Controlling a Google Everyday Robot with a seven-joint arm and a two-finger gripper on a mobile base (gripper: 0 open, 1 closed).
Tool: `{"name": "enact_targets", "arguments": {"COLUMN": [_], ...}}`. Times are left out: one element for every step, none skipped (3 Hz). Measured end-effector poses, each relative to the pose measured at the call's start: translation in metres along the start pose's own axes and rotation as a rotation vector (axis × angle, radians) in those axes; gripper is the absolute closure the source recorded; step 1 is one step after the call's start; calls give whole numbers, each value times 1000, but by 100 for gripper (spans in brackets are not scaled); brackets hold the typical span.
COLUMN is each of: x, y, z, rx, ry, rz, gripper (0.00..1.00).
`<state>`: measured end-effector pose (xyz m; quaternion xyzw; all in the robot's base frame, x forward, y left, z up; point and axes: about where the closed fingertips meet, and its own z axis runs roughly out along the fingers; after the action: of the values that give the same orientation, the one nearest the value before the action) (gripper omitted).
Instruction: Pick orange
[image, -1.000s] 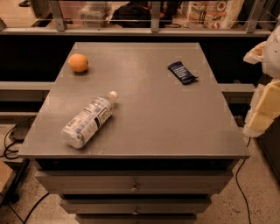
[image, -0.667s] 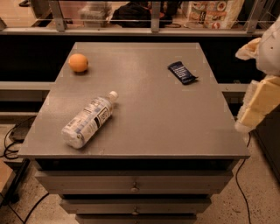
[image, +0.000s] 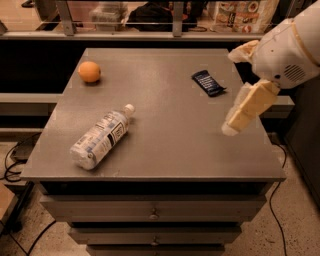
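Note:
The orange (image: 89, 71) is a small round fruit resting on the grey table (image: 170, 125) near its far left corner. My gripper (image: 239, 118) hangs from the white arm (image: 287, 47) over the right side of the table, pointing down and to the left. It is far from the orange, most of the table's width away, and holds nothing that I can see.
A clear plastic bottle (image: 101, 138) lies on its side at the front left. A dark blue snack packet (image: 208, 82) lies at the back right, just left of the arm. Drawers (image: 152, 215) sit below the tabletop. A counter with railing (image: 150, 30) runs behind.
The arm and gripper have moved left, from beyond the table's right edge to over its right side. The orange, bottle and packet have not moved.

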<state>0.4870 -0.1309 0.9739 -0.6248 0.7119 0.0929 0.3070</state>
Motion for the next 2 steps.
{"name": "enact_targets", "arguments": {"x": [-29, -57], "y": [-14, -25], "z": [34, 75], "rx": [-22, -61], "ry": [-130, -217], "rz": [18, 49], "gripper": [0, 0]}}
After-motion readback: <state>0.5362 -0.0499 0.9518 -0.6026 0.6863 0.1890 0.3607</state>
